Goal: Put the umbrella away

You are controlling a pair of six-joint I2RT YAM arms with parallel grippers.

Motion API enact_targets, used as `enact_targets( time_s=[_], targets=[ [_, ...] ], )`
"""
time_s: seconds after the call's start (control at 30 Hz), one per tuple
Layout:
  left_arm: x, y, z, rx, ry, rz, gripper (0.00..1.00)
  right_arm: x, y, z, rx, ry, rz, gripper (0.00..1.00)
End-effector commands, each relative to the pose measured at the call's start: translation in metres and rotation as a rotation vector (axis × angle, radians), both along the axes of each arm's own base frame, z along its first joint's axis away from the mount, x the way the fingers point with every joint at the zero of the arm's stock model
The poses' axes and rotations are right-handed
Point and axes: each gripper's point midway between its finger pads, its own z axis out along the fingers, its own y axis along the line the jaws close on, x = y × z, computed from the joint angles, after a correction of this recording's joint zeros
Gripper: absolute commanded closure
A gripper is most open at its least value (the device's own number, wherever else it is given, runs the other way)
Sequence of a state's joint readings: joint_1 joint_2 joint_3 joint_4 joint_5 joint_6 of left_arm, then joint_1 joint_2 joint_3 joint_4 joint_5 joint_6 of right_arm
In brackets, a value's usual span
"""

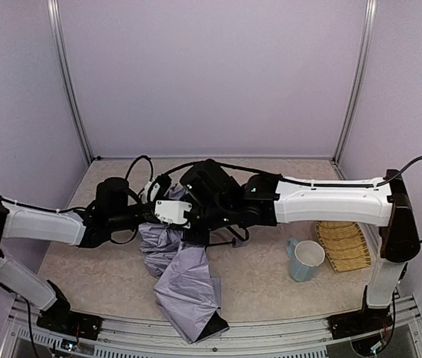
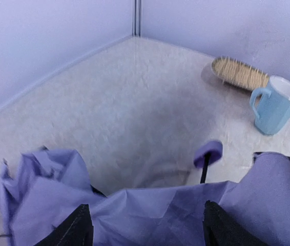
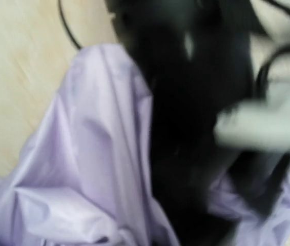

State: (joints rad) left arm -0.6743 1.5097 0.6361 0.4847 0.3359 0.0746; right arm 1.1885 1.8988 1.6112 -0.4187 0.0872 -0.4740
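the umbrella (image 1: 185,280) is held up off the table (image 1: 271,287). its lavender fabric spreads from the middle, under the two wrists, down to the near edge, where a bit of black lining shows at the tip. both arms reach in from the sides and meet over its upper end. the left claw (image 2: 146,206) is released: in its wrist view the two black fingers (image 2: 76,228) stand wide apart with crumpled fabric lying between and ahead of them, and i cannot tell if either finger presses it. past that fabric the knob (image 2: 208,152) sticks up on its thin black shaft (image 2: 204,173), above bare table. the right claw (image 1: 198,230) is clenched, down among the folds at the umbrella's upper end. its own view is blurred, all lavender cloth and a dark mass, so i cannot tell whether cloth is pinched in it. a pale blue mug (image 1: 305,260) stands upright on the right side of the table, well apart from the umbrella, with a woven basket (image 1: 343,245) just beside it toward the right wall.
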Motion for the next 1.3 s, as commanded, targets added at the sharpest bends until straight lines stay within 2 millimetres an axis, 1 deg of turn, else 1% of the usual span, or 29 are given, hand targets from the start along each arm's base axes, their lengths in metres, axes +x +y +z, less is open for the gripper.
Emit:
enact_targets(
  time_s=[0.0, 0.1, 0.13, 0.2, 0.3, 0.33, 0.43, 0.47, 0.5, 0.6, 0.67, 0.73, 0.83, 0.9, 0.97, 1.03, 1.13, 1.2, 1.27],
  targets=[
    [-0.012, 0.022, 0.094, -0.167, -0.248, 0.034, 0.24, 0.012, -0.023, 0.061, 0.161, 0.066, -0.151, 1.0],
    [-0.03, 0.032, 0.129, -0.201, -0.369, 0.017, 0.19, 0.009, -0.037, 0.068, 0.195, 0.124, -0.215, 1.0],
    [-0.037, 0.034, 0.138, -0.223, -0.389, 0.006, 0.18, 0.008, -0.04, 0.071, 0.206, 0.142, -0.239, 1.0],
    [-0.054, 0.033, 0.15, -0.268, -0.4, -0.047, 0.17, 0.011, -0.048, 0.074, 0.218, 0.171, -0.306, 1.0],
    [-0.078, 0.025, 0.156, -0.3, -0.394, -0.126, 0.17, 0.016, -0.06, 0.078, 0.21, 0.191, -0.397, 1.0],
    [-0.084, 0.022, 0.155, -0.294, -0.387, -0.142, 0.17, 0.017, -0.063, 0.08, 0.211, 0.198, -0.419, 1.0],
    [-0.097, 0.016, 0.153, -0.28, -0.388, -0.166, 0.16, 0.018, -0.074, 0.089, 0.217, 0.208, -0.475, 1.0],
    [-0.097, 0.016, 0.151, -0.273, -0.388, -0.16, 0.15, 0.02, -0.078, 0.093, 0.226, 0.201, -0.498, 1.0],
    [-0.092, 0.018, 0.15, -0.267, -0.387, -0.127, 0.15, 0.02, -0.082, 0.095, 0.231, 0.199, -0.512, 1.0],
    [-0.068, 0.028, 0.149, -0.254, -0.356, -0.003, 0.15, 0.02, -0.091, 0.098, 0.241, 0.194, -0.536, 1.0],
    [-0.051, 0.037, 0.154, -0.263, -0.312, 0.079, 0.16, 0.021, -0.097, 0.097, 0.24, 0.187, -0.557, 1.0],
    [-0.039, 0.048, 0.161, -0.298, -0.269, 0.138, 0.16, 0.025, -0.103, 0.093, 0.227, 0.172, -0.589, 1.0],
    [-0.029, 0.064, 0.173, -0.377, -0.199, 0.207, 0.13, 0.033, -0.11, 0.085, 0.208, 0.137, -0.624, 1.0],
    [-0.021, 0.074, 0.171, -0.405, -0.151, 0.254, 0.13, 0.038, -0.111, 0.075, 0.193, 0.144, -0.64, 1.0],
    [-0.012, 0.08, 0.156, -0.39, -0.089, 0.298, 0.14, 0.043, -0.11, 0.067, 0.186, 0.171, -0.658, 1.0],
    [-0.001, 0.086, 0.129, -0.34, -0.009, 0.362, 0.17, 0.046, -0.107, 0.066, 0.189, 0.188, -0.678, 1.0],
    [0.008, 0.088, 0.07, -0.235, 0.1, 0.412, 0.18, 0.046, -0.1, 0.066, 0.178, 0.205, -0.672, 1.0],
    [0.013, 0.086, 0.035, -0.191, 0.162, 0.418, 0.19, 0.036, -0.084, 0.065, 0.175, 0.238, -0.594, 1.0],
    [0.014, 0.074, 0.01, -0.164, 0.212, 0.364, 0.21, 0.018, -0.06, 0.066, 0.182, 0.285, -0.464, 1.0]
  ],
)
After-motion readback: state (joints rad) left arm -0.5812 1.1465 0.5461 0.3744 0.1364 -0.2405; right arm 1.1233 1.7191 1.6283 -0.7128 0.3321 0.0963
